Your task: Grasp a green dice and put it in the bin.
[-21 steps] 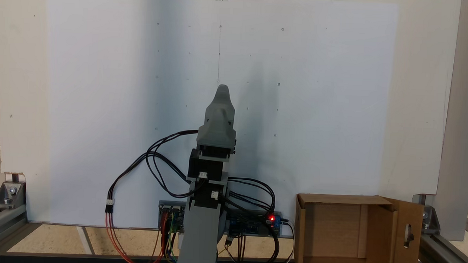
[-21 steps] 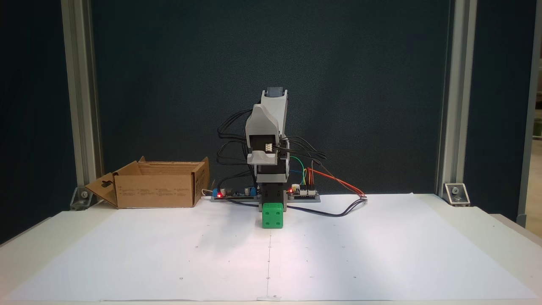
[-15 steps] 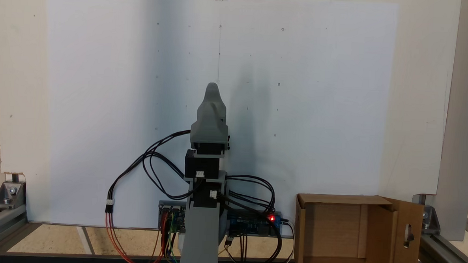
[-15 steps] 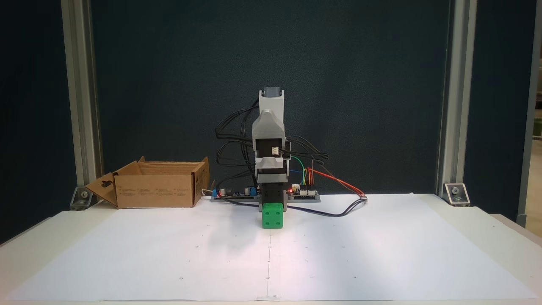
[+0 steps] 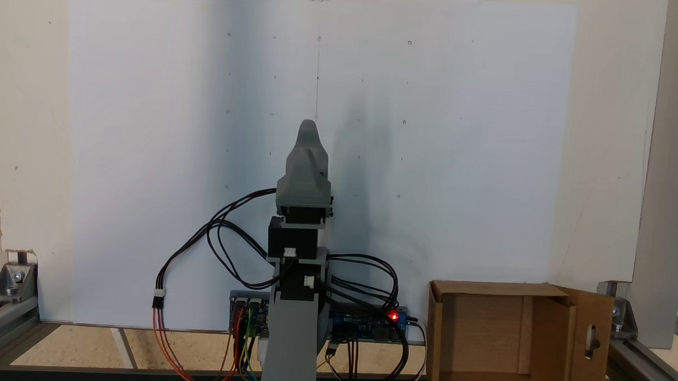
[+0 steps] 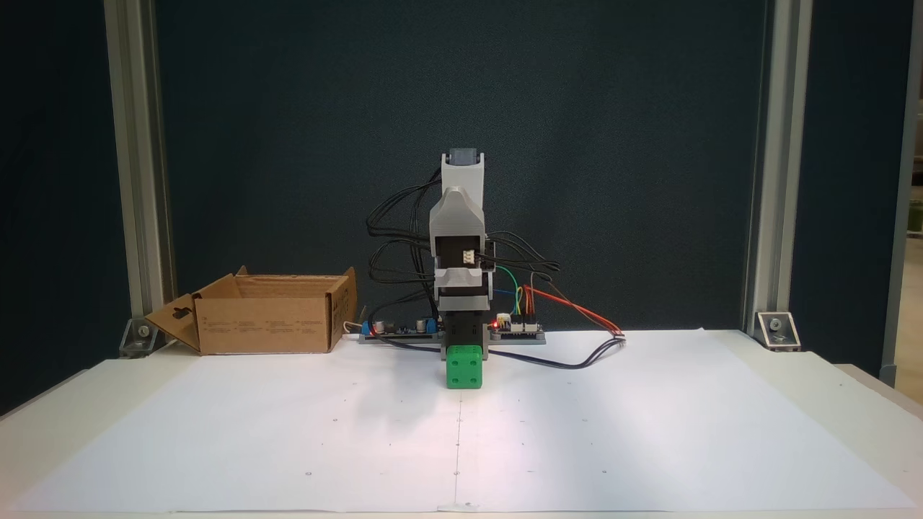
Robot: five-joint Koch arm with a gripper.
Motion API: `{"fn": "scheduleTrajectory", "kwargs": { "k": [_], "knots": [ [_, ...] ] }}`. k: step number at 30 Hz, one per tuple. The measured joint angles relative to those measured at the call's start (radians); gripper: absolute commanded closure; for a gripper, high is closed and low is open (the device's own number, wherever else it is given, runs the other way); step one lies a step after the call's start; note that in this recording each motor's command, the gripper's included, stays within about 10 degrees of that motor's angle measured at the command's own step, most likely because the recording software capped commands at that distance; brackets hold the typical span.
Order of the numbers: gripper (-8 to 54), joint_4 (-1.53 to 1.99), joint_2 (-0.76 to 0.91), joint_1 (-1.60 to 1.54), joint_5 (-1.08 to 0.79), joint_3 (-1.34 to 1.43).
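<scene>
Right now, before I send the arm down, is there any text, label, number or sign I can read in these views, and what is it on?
Nothing can be read.
The bin: rows of small dark print on its front wall, too small and blurred to quote.
The green dice: pips on its front face, no lettering.
The white paper sheet: small dots and a thin centre line, no words.
</scene>
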Motion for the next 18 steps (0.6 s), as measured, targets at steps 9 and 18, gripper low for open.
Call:
{"fn": "scheduleTrajectory", "kwargs": {
  "k": [9, 18],
  "knots": [
    [0.5, 0.0, 0.002, -0.017, 0.0, 0.0],
    [0.5, 0.0, 0.002, -0.017, 0.0, 0.0]
  ]
}}
